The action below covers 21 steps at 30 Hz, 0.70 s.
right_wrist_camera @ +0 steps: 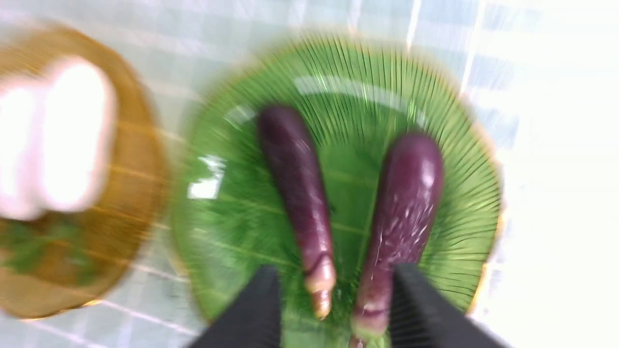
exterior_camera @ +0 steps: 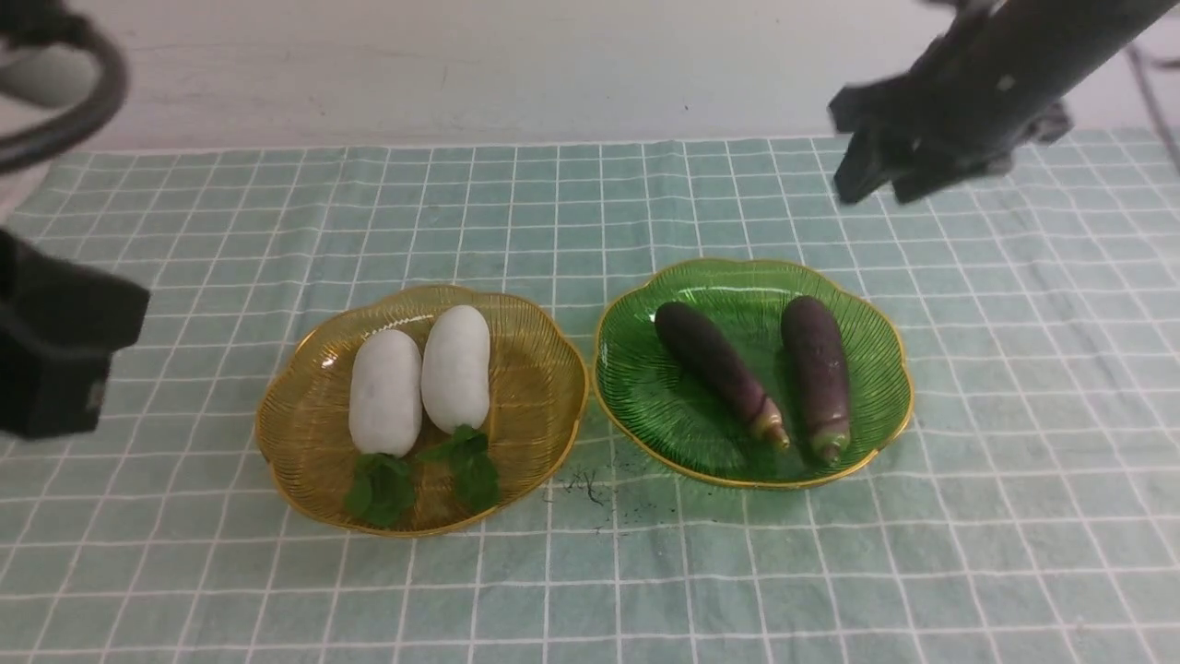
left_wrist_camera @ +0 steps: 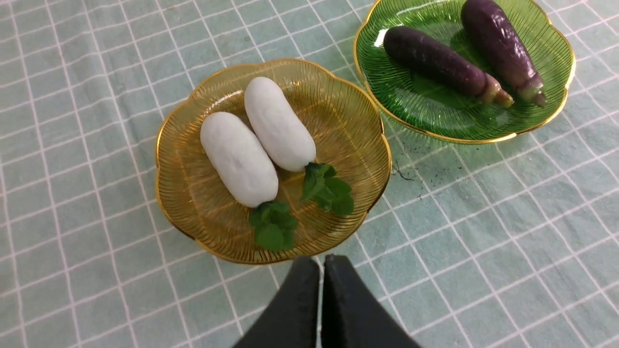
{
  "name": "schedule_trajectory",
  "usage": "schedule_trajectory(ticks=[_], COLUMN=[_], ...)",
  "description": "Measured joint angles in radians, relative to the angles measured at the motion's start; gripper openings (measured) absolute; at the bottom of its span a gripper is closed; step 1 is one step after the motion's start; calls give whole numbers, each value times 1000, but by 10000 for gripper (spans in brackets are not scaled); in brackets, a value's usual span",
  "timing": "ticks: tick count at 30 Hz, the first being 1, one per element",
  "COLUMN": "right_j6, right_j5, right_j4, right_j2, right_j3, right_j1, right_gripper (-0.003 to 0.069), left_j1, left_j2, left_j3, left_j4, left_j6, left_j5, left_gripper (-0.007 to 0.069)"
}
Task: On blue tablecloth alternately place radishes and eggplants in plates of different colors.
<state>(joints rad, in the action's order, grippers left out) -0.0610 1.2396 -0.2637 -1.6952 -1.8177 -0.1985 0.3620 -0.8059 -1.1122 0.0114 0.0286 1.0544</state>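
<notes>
Two white radishes (exterior_camera: 385, 392) (exterior_camera: 455, 369) lie side by side in the amber-yellow plate (exterior_camera: 539, 387), leaves toward me. Two dark purple eggplants (exterior_camera: 719, 364) (exterior_camera: 818, 369) lie in the green plate (exterior_camera: 645, 397), stems toward me. Both plates sit on the blue tablecloth (exterior_camera: 830, 572). My right gripper (exterior_camera: 880, 192) hangs open and empty in the air beyond the green plate; in the blurred right wrist view its gripper (right_wrist_camera: 334, 270) frames the eggplants (right_wrist_camera: 300, 183) far below. My left gripper (left_wrist_camera: 321, 261) is shut, empty, above the cloth near the amber plate's (left_wrist_camera: 193, 203) near rim.
The left arm's black body (exterior_camera: 55, 341) fills the left edge of the front view. A small dark smudge (exterior_camera: 585, 484) marks the cloth between the plates. A pale wall (exterior_camera: 461, 65) rises behind the cloth's far edge.
</notes>
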Motion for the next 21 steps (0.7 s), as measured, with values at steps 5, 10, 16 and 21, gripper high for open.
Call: schedule_trajectory(ticks=[5,10,16,21], right_j6=[-28,-91,-122,-112], right_j5=[0,-160,-851,-1157], right_j4=[13,16,16,-1], right_j2=[300,569,1212,1628], right_j3=[104,292,959,1318], right_j1=[1,1,1,1], right_gripper=[38,-7,-14,-14], left_j1=[0,0,0,0], left_j2=[147,255,296,296], left_j3=[130,261,372,385], left_j4=[-1,-1,5,7], left_j6=[-37,-43,-43,-43], left_j5=[-65,-185,-348,-374], left_gripper=[-8,-8,-8,-8])
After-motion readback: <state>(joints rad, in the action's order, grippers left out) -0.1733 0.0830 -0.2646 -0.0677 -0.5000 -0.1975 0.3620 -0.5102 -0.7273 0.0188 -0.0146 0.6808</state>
